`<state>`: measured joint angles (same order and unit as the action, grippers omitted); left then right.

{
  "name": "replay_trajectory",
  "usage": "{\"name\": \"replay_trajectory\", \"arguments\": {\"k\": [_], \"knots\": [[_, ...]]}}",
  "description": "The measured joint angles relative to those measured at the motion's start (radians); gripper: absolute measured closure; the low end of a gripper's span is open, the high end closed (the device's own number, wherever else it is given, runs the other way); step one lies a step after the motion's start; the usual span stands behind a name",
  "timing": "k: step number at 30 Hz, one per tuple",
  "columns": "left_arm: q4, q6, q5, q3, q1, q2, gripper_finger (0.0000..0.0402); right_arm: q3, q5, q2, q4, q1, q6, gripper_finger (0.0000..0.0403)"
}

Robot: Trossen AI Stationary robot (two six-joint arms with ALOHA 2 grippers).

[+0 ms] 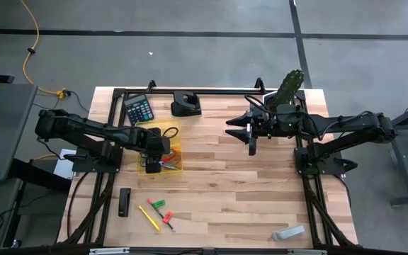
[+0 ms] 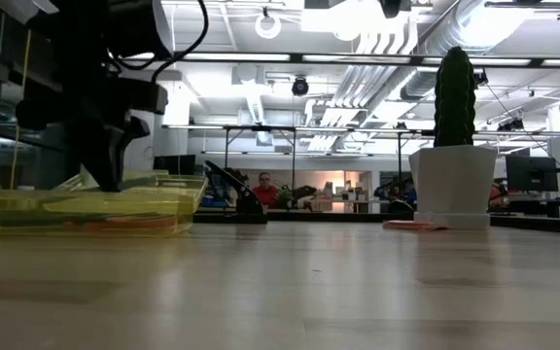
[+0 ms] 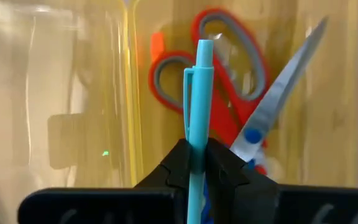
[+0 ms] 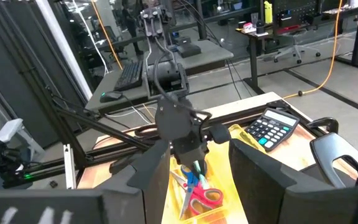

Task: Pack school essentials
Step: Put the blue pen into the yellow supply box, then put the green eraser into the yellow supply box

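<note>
A clear yellow bin (image 1: pixel 163 150) sits on the table's left half. Red-handled scissors (image 3: pixel 229 81) lie in it, and the right wrist view also shows blue-handled scissors (image 4: pixel 188 180) there. My left gripper (image 1: pixel 152 154) stands over the bin, shut on a light blue pen (image 3: pixel 196 124). On the near part of the table lie a yellow pen (image 1: pixel 149 218), a green piece (image 1: pixel 156 203) and a red pen (image 1: pixel 167 217). A pink note pad (image 2: pixel 414 226) lies by the cactus pot (image 2: pixel 453 185). My right gripper (image 1: pixel 252 139) waits open above the table's right half. My left gripper pinches the light blue pen's barrel (image 3: pixel 195 163) between its two fingers, just behind the clip. It comes from above, pointing down into the bin. The clip end (image 3: pixel 204 50) sticks out past the fingertips, above the red-handled scissors. Whether it touches them I cannot tell.
A calculator (image 1: pixel 139 108) and a black holder (image 1: pixel 186 105) sit near the far edge. A black bar (image 1: pixel 125 202) lies on the near left and a grey stapler (image 1: pixel 289 232) on the near right. The cactus (image 1: pixel 289 88) stands at the far right. Bare wood lies in the middle.
</note>
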<state>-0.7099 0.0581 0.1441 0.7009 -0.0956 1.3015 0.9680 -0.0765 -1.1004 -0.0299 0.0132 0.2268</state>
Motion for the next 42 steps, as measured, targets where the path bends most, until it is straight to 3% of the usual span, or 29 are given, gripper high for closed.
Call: {"name": "replay_trajectory", "arguments": {"k": [9,19,29,37,42], "knots": [[-0.012,-0.007,-0.002,-0.001,-0.005,0.069,0.0371,0.0,0.0,0.0,0.002,0.0,0.008,0.0245],[-0.043,0.03,0.0,0.022,-0.005,0.086,0.0265,0.0,0.0,0.0,0.003,0.0,0.008,0.0245],[-0.132,0.069,-0.005,0.191,-0.002,-0.029,0.0196,0.0,0.0,0.0,0.008,0.0,0.008,0.0245],[0.273,0.15,0.064,0.211,0.06,-0.286,0.0196,0.0,0.0,0.0,0.047,0.0,0.001,0.0245],[0.577,0.139,0.058,0.211,0.085,-0.382,0.0199,0.0,0.001,0.0,0.048,0.0,0.001,0.0245]]}}
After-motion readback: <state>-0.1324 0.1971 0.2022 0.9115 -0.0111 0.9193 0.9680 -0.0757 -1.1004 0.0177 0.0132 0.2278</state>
